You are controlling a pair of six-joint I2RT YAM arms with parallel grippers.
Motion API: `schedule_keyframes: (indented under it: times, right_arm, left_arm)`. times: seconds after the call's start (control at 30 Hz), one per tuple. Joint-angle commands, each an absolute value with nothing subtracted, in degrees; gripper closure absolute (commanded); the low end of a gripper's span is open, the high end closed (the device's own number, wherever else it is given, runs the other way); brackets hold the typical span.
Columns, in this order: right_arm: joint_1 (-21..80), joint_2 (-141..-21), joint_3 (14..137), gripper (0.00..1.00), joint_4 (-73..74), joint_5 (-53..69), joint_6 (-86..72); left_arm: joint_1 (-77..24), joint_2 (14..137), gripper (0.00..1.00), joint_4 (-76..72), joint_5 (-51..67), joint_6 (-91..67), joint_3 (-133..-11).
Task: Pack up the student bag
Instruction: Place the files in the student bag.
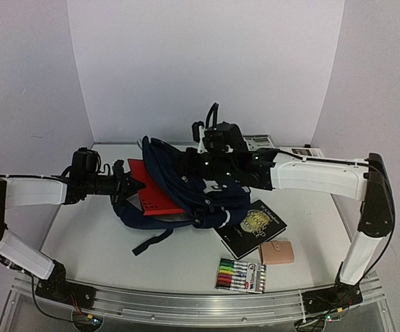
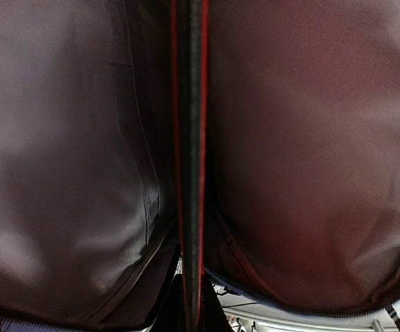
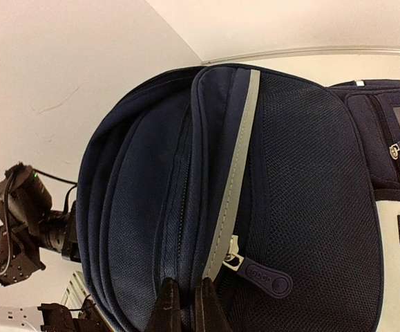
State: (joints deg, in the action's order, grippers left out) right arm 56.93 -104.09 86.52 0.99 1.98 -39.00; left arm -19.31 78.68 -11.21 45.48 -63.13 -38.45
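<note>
Red folder (image 1: 155, 197) half inside student bag (image 1: 177, 169); left jaws obscured (dim lining)

On the white table (image 1: 103, 235), a black book with a gold emblem (image 1: 252, 228) lies just beside a pink wallet (image 1: 278, 252), a pack of coloured markers (image 1: 242, 275) sits nearer the front edge, and a red folder (image 1: 151, 190) is further left, half inside the student bag.

White desk (image 1: 96, 242) carries student bag (image 1: 186, 187) mid-desk; right of it black book (image 1: 251, 228), tan wallet (image 1: 277, 252), marker pack (image 1: 242, 275) near front; printed papers (image 1: 258, 142) at back.
</note>
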Motion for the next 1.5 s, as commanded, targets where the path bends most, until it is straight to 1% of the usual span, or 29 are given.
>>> schedule_keyframes:
  times: [0.0, 0.1, 0.27, 0.4, 0.47, 0.53, 0.6, 0.67, 0.7, 0.73, 0.77, 0.83, 0.87, 1.0, 1.1, 1.2, 1.27, 1.37, 1.47]
  right_arm:
    - [58.86, -104.51, 92.01, 1.00, -8.81, 2.80, -37.48]
    - [59.20, -104.96, 91.72, 1.00, -9.01, 2.18, -37.71]
    - [59.76, -105.94, 91.41, 1.00, -10.26, 1.58, -38.29]
    - [60.18, -106.97, 91.62, 1.00, -10.37, 1.03, -38.24]
    - [60.49, -107.27, 91.45, 1.00, -10.37, 0.04, -38.12]
    - [60.54, -107.42, 91.08, 1.00, -10.31, -1.27, -38.19]
    - [60.54, -107.21, 90.64, 1.00, -9.78, -3.05, -38.00]
    - [60.54, -106.68, 90.05, 0.99, -8.72, -4.69, -37.40]
    - [60.55, -106.23, 89.75, 0.94, -8.34, -5.69, -37.11]
    - [60.55, -105.90, 89.29, 0.91, -7.93, -6.53, -36.69]
    - [60.52, -105.68, 89.05, 0.87, -7.49, -7.15, -36.30]
    - [60.54, -105.56, 88.77, 0.77, -6.69, -7.97, -35.60]
    - [60.51, -105.58, 88.74, 0.70, -6.30, -8.14, -35.20]
    - [60.53, -105.29, 88.26, 0.35, -4.40, -8.58, -34.24]
    - [60.44, -102.95, 86.48, 0.17, -2.78, -10.98, -32.80]
    - [59.81, -98.89, 84.02, 0.06, 1.35, -17.08, -30.29]
    - [58.05, -95.39, 81.03, 0.02, 3.55, -19.76, -29.82]
    - [52.38, -91.38, 76.20, 0.02, 6.27, -20.57, -30.93]
    - [46.04, -90.06, 73.16, 0.02, 8.46, -21.40, -30.32]
  left_arm:
    - [-21.27, 86.21, 1.00, -20.24, 45.74, -60.80, -45.01]
    - [-21.83, 90.52, 1.00, -25.69, 44.09, -62.73, -45.04]
    - [-23.41, 96.90, 1.00, -28.00, 37.99, -61.40, -46.99]
    - [-24.08, 102.27, 0.99, -32.75, 36.36, -62.12, -47.69]
    - [-24.11, 103.27, 0.94, -33.58, 36.28, -61.92, -47.84]
    - [-24.04, 102.65, 0.84, -30.76, 34.98, -60.03, -47.97]
    - [-23.97, 99.64, 0.75, -24.07, 31.43, -56.72, -47.89]
    - [-23.62, 95.40, 0.63, -15.72, 26.38, -53.71, -47.38]
    - [-23.32, 92.72, 0.55, -13.42, 24.07, -52.55, -46.51]
    - [-22.72, 90.93, 0.48, -11.38, 22.67, -51.87, -45.32]
    - [-21.89, 87.98, 0.43, -10.04, 22.04, -51.58, -44.15]
    - [-19.75, 82.78, 0.33, -6.27, 20.82, -51.31, -41.84]
    - [-18.84, 79.88, 0.30, -4.18, 19.90, -51.16, -41.11]
    - [-16.06, 69.56, 0.16, 7.23, 14.86, -50.13, -39.68]
    - [-14.04, 63.87, 0.09, 14.11, 12.82, -49.61, -39.98]
    - [-12.67, 59.83, 0.03, 19.23, 11.84, -48.75, -40.90]
    - [-12.05, 58.57, 0.01, 21.56, 12.11, -47.81, -42.26]
    - [-11.86, 58.53, 0.00, 23.40, 13.71, -46.41, -44.42]
    - [-11.74, 59.29, 0.00, 23.26, 15.09, -45.79, -45.59]
